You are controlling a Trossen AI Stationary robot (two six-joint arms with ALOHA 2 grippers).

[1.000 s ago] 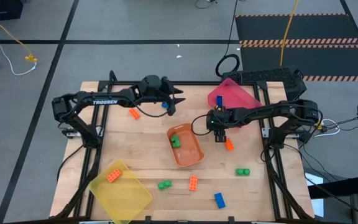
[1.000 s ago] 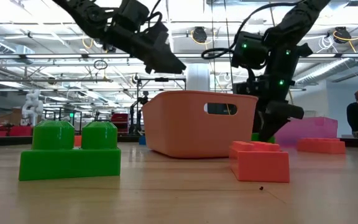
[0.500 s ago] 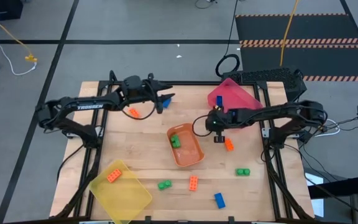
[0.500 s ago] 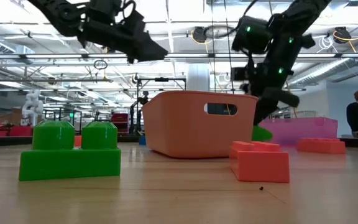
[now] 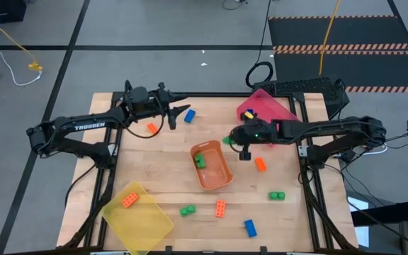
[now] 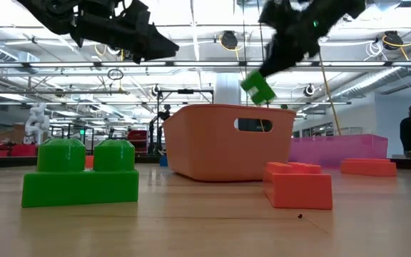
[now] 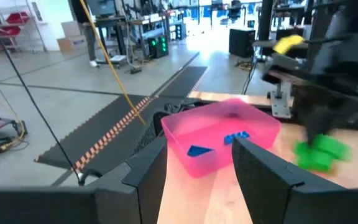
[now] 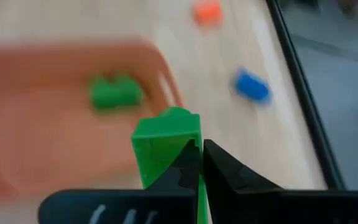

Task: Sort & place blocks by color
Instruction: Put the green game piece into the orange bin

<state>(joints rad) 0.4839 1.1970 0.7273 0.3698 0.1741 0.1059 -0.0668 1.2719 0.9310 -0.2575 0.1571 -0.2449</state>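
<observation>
Nearest the front edge of the wooden tabletop (image 5: 161, 170), seen from above, a yellow tray (image 5: 139, 218) holds one orange block (image 5: 129, 200). Beside it on the bare wood lie a green block (image 5: 188, 210), an orange block (image 5: 220, 207) and a blue block (image 5: 250, 227), with another green block (image 5: 277, 195) off to the right. At the centre sits an orange tray (image 5: 214, 168) with a green block (image 5: 200, 161) inside. Just right of it lies an orange block (image 5: 261, 164). The right hand (image 5: 231, 140) hangs above the tray's far right rim, its fingers (image 8: 219, 169) clamped together on a green block (image 6: 257, 88) lifted clear of the tabletop. Farther back, a pink tray (image 5: 264, 108) holds blue blocks (image 7: 236, 136). At the far left, the left hand (image 5: 183, 111) hovers with its fingers (image 7: 266, 174) apart and nothing between them, between a blue block (image 5: 189, 115) and an orange block (image 5: 151, 128) lying on the wood.
</observation>
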